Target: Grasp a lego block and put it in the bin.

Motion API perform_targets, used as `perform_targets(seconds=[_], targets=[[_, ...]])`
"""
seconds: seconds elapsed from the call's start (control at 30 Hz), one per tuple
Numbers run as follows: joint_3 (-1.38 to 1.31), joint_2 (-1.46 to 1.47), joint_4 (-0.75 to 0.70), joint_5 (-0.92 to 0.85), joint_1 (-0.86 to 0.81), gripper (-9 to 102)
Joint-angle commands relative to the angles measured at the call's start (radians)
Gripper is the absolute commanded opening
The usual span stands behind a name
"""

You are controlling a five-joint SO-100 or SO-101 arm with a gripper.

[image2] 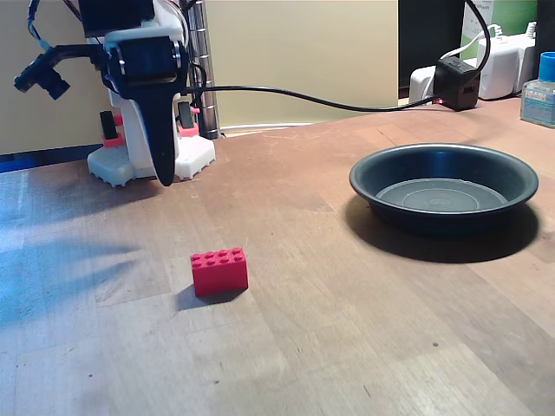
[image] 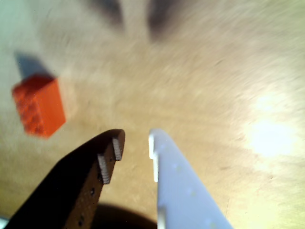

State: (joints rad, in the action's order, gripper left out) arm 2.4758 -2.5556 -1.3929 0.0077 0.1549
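Note:
The red lego block [image2: 219, 270] lies on the wooden table, studs up, in the near middle of the fixed view. In the wrist view the lego block [image: 39, 105] sits blurred at the left, beyond and left of the fingertips. My gripper [image: 136, 140] hangs above bare wood with a black finger [image: 107, 157] and a white finger [image: 162, 157] a narrow gap apart, open, nothing between them. In the fixed view the gripper [image2: 163, 178] points down well above the table, behind and left of the block. The bin [image2: 434, 221], a dark round dish, stands empty at the right.
The arm's white base with red parts [image2: 139, 160] stands at the back left. A black cable runs across to a black power adapter [image2: 457, 82] at the back right, beside a white charger [image2: 507, 65] and a small bottle [image2: 538, 91].

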Motion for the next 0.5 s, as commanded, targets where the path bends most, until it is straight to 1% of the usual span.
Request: perform_targets(seconds=[0.0,0.1,0.17,0.33,0.47], targets=[[-0.077,0.032,0.017,0.0,0.018,1],[-0.167,0.178,0.015,-0.002,0.029,1],[-0.273,0.304,-0.005,-0.002,0.034,1],[-0.557,0.584,-0.161,-0.011,0.037,1],[-0.758,0.736,-0.258,-0.002,0.089,1]])
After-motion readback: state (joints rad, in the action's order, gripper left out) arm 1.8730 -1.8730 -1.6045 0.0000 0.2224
